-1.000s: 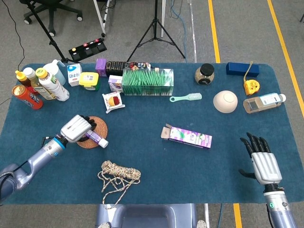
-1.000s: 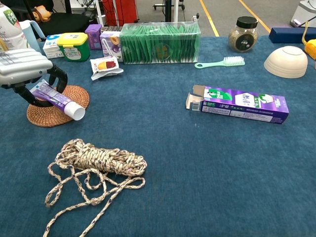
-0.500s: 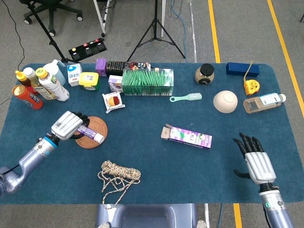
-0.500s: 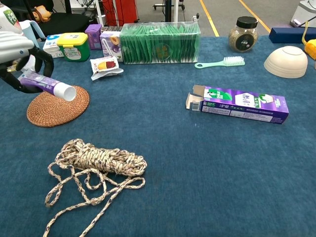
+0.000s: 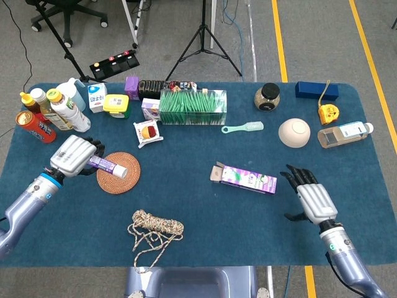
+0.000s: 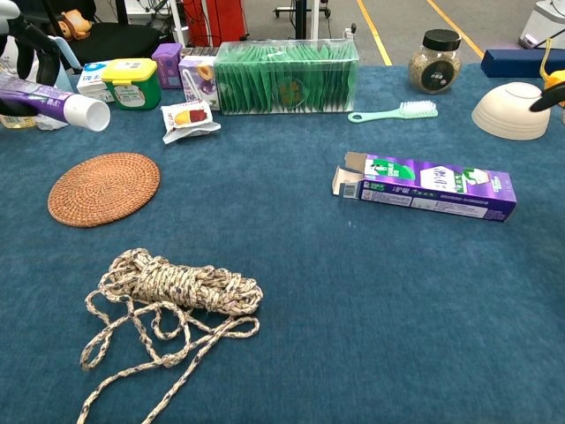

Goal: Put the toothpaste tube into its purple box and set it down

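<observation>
My left hand (image 5: 73, 155) grips the purple toothpaste tube (image 5: 107, 166), lifted above the woven coaster (image 5: 118, 172), white cap pointing right. In the chest view the tube (image 6: 53, 99) hangs at the far left edge, with the left hand (image 6: 22, 44) mostly cut off by the frame. The purple box (image 5: 245, 178) lies flat mid-table with its open flap facing left; the chest view shows the same box (image 6: 425, 185). My right hand (image 5: 308, 195) hovers open just right of the box, fingers spread; only a fingertip (image 6: 546, 100) of it shows in the chest view.
A coil of rope (image 5: 155, 226) lies near the front edge. Bottles (image 5: 53, 112) crowd the back left. A green-packet case (image 5: 193, 107), brush (image 5: 243, 128), jar (image 5: 267, 97), bowl (image 5: 294, 132), tape measure (image 5: 327, 113) and flat bottle (image 5: 345, 133) line the back.
My left hand has lifted the tube off the coaster and drawn it back to the left. My right hand has moved forward and left, closer to the box.
</observation>
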Motion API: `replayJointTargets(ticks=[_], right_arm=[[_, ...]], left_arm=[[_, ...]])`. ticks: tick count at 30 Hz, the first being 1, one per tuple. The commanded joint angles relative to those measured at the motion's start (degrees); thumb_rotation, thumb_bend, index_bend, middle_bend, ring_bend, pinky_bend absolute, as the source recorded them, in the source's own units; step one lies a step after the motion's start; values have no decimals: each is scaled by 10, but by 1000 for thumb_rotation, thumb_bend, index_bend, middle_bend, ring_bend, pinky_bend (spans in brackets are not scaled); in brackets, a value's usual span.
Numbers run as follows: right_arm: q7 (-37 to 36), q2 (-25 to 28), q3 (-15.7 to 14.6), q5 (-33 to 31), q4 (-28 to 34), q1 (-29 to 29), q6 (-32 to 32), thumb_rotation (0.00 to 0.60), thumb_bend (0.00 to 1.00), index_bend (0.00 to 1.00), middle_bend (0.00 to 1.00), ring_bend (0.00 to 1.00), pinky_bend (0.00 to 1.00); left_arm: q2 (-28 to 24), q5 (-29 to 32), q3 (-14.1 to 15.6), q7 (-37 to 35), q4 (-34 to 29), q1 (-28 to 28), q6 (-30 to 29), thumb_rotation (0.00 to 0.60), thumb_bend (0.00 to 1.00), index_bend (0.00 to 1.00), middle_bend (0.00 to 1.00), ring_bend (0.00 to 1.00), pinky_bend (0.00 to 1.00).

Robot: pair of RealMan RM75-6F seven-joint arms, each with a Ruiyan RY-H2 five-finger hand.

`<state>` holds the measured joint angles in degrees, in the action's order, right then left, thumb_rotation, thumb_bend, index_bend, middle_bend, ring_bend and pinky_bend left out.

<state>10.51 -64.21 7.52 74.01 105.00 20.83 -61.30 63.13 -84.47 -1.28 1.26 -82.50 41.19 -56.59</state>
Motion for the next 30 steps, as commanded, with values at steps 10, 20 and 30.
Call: replayJointTargets(ticks=[10, 20, 30], right_arm=[[195, -127, 54, -275, 13, 111, 4, 600, 0, 103, 75, 45, 0], [281, -205, 51, -360, -25, 167, -47, 600, 0, 143, 110, 79, 22], [310, -238, 56, -383, -75, 177, -108, 600, 0, 165, 183, 156, 53]], left_arm=[[-29, 8, -9, 6, -33, -4, 12, 600, 301, 639, 486, 450, 621], [-42, 11, -17, 6, -41, -10, 9, 600, 303, 638, 486, 451, 621], [-47, 12, -20, 8, -41, -15, 13, 600, 303, 638, 486, 450, 621]])
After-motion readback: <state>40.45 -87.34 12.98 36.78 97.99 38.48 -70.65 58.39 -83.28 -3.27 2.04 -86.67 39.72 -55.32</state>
